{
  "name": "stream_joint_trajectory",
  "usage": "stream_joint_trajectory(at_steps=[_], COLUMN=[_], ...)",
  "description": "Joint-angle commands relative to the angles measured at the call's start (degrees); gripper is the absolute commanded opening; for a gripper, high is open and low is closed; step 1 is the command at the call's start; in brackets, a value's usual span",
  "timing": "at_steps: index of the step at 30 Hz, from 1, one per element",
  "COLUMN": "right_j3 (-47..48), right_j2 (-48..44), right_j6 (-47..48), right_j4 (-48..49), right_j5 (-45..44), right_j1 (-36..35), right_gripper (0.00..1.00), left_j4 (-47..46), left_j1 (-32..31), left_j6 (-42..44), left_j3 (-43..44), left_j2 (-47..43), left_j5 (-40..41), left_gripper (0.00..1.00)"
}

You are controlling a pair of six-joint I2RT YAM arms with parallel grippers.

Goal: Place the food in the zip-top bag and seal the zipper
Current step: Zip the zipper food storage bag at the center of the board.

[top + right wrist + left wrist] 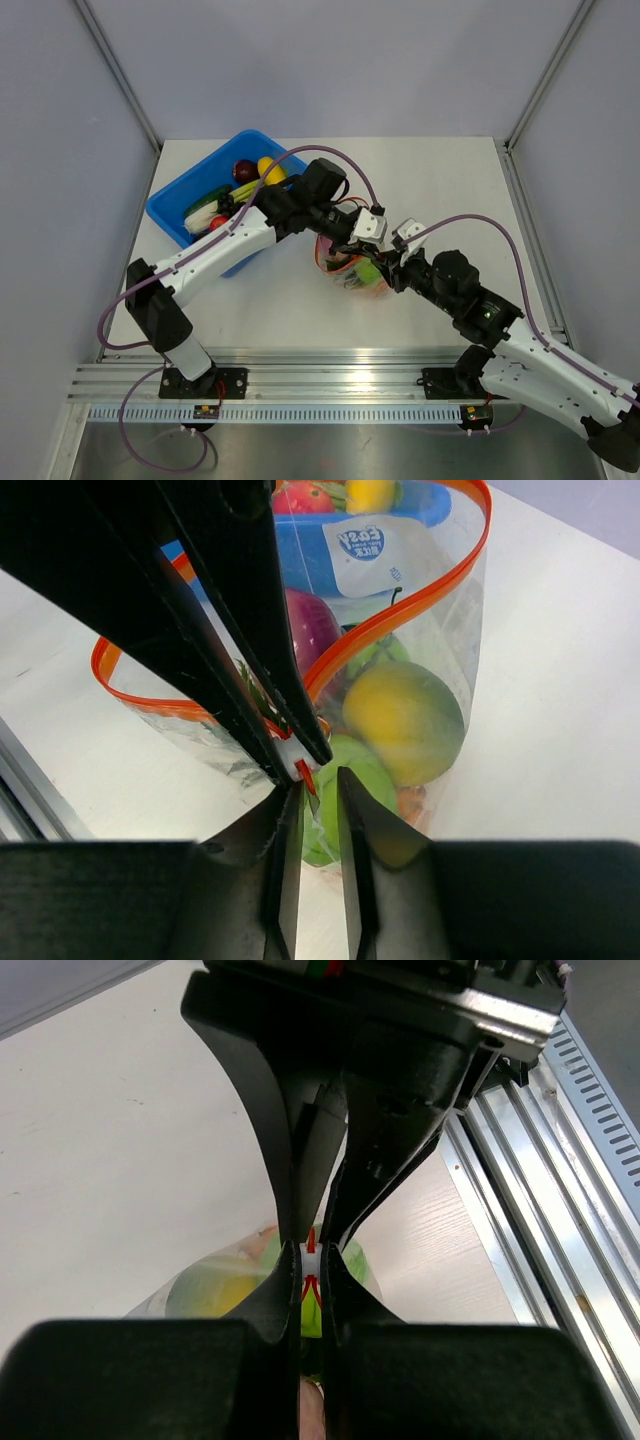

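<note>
The clear zip-top bag (440, 610) stands on the table with its mouth open. Inside it is food: a yellow lemon (405, 720), a green apple (372, 768) and a purple piece (310, 630). The orange-red zipper (400, 615) loops round the mouth. My left gripper (311, 1280) is shut on the zipper's white slider at the bag's near corner. My right gripper (320, 800) faces it tip to tip just below, jaws slightly apart, with the bag's corner film hanging loose between them. From above, the left gripper (362, 252) and right gripper (388, 262) meet over the bag (352, 275).
A blue bin (170, 205) stands at the back left with more toy food (245, 170) in it, close behind the left arm. The aluminium rail (320, 365) runs along the table's near edge.
</note>
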State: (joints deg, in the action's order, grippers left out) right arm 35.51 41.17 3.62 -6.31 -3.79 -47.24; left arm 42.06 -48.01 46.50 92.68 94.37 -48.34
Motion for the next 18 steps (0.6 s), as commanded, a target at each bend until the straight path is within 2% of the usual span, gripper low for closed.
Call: stream_joint_trajectory(at_steps=[1, 7, 10, 11, 12, 18], right_j3=[3.34, 4.13, 4.57, 4.66, 4.66, 0.19], right_j2=[-0.39, 2.68, 3.92, 4.01, 4.18, -1.96], right_j6=[1.31, 0.78, 0.6, 0.51, 0.43, -1.33], right_j4=[1.38, 2.52, 4.02, 4.54, 4.98, 10.52], right_j5=[-1.13, 1.24, 2.12, 2.12, 1.77, -7.71], right_j1=[-0.48, -0.48, -0.48, -0.48, -0.48, -0.48], right_gripper=[0.28, 0.3, 0.2, 0.08, 0.01, 0.0], left_j4=[-0.49, -1.63, -1.63, -1.55, -1.46, 0.03], left_j1=[0.37, 0.37, 0.37, 0.37, 0.37, 0.81], left_j6=[0.26, -0.88, -0.89, -0.89, -0.89, -0.1], left_j3=[1.18, 1.36, 1.45, 1.45, 1.45, 0.83], left_j2=[-0.77, -0.68, -0.68, -0.68, -0.68, -0.59], left_j5=[-3.25, -4.4, -4.31, -4.14, -3.79, -2.99], left_gripper=[0.0, 0.0, 0.0, 0.0, 0.0, 0.0])
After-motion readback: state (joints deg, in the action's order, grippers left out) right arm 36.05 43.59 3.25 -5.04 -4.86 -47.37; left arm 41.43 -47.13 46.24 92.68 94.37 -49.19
